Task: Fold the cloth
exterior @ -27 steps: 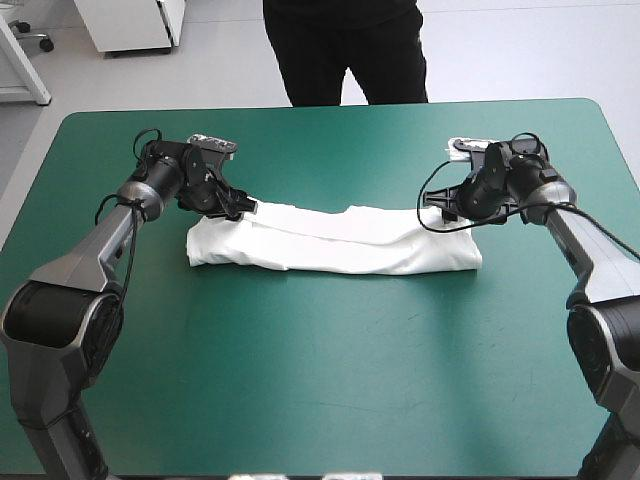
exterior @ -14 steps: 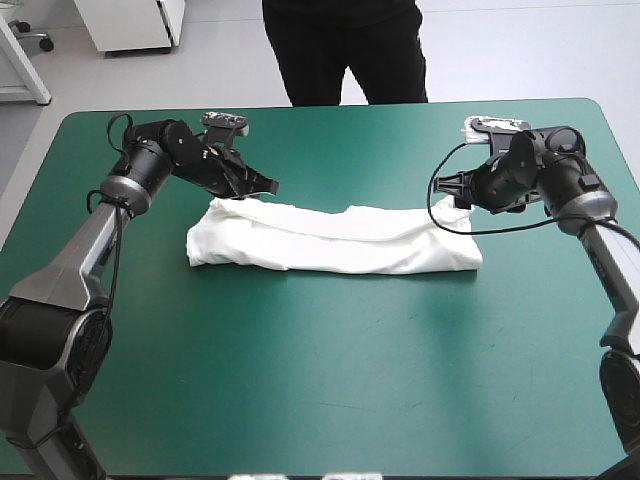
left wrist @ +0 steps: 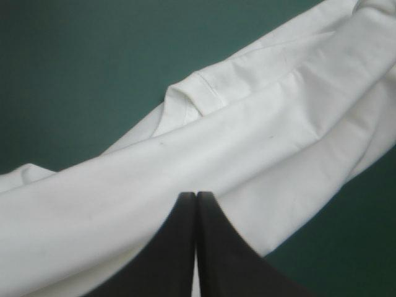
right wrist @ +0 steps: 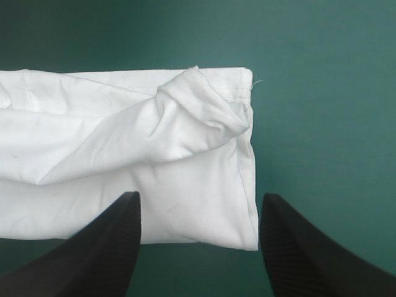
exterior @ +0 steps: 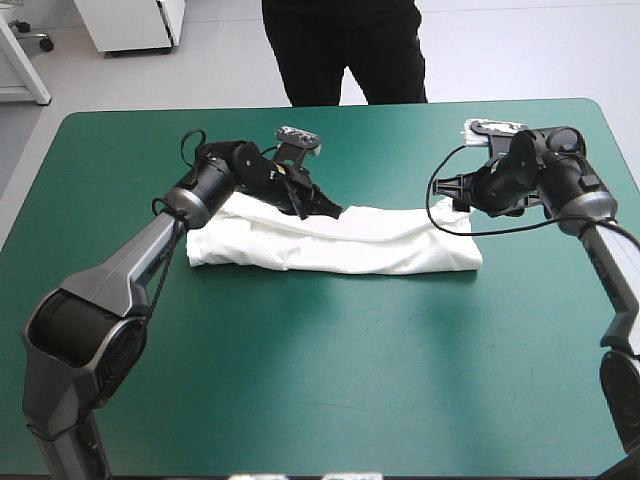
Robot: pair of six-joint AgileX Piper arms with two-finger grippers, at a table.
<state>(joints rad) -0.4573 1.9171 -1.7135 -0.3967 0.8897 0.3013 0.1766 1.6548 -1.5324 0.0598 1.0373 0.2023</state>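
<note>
We read right gripper (right wrist: 199, 198) splayed astride T-shirt (exterior: 340, 245) end — poised to pinch corner; left gripper (left wrist: 196, 195) clenched above middle, seemingly empty.

We log the T-shirt (exterior: 340, 240) as plain white, with soft grey shading in its creases and a stitched line along the hem (right wrist: 250, 154). The table cover (exterior: 330, 380) is one even teal-green. On the left gripper (left wrist: 196, 195) we note solid black. On the right gripper (right wrist: 199, 204) we note black fingers (right wrist: 291, 247), their inner faces finely ribbed. The arms (exterior: 120, 270) are grey on the links and black at the joints.
</note>
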